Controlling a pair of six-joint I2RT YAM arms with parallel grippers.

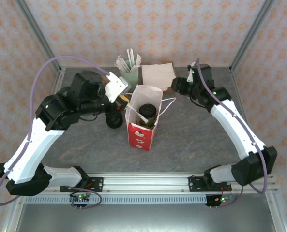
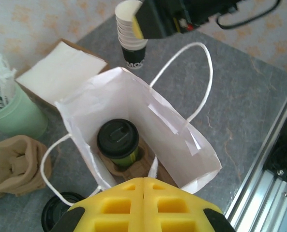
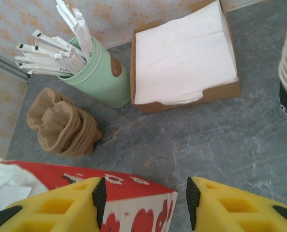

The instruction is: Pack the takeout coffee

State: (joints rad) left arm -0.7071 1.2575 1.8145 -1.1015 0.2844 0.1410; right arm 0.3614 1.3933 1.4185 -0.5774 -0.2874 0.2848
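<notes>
Grey stone-patterned worktop (image 1: 196, 140) under floral wallpaper carries a tall red-and-white paper bag (image 1: 141, 134), standing open at the middle. A small dark green paper cup with a round black plastic lid, the takeout coffee (image 2: 118, 139), sits upright at the bag's bottom in a brown cardboard holder, so the main packing step looks done.

The yellow left fingers (image 2: 114, 209) are clenched together on a wrapped stirrer, above the bag's near rim. The yellow right fingers (image 3: 51, 210) stand apart and empty beyond the bag's far side, facing a brown cardboard tray of white napkins (image 3: 182, 53) and a mint green cup of wrapped stirrers (image 3: 97, 77).

Next probably comes an extra such as a napkin, which calls for a careful descent onto the pile. The bag's white cord handles (image 2: 203, 72) loop outward and could snag. A stack of cream-rimmed paper cups (image 2: 129, 34), a bundle of brown paper sleeves (image 3: 61, 123) and a low pile of black lids (image 2: 56, 215) crowd the area.
</notes>
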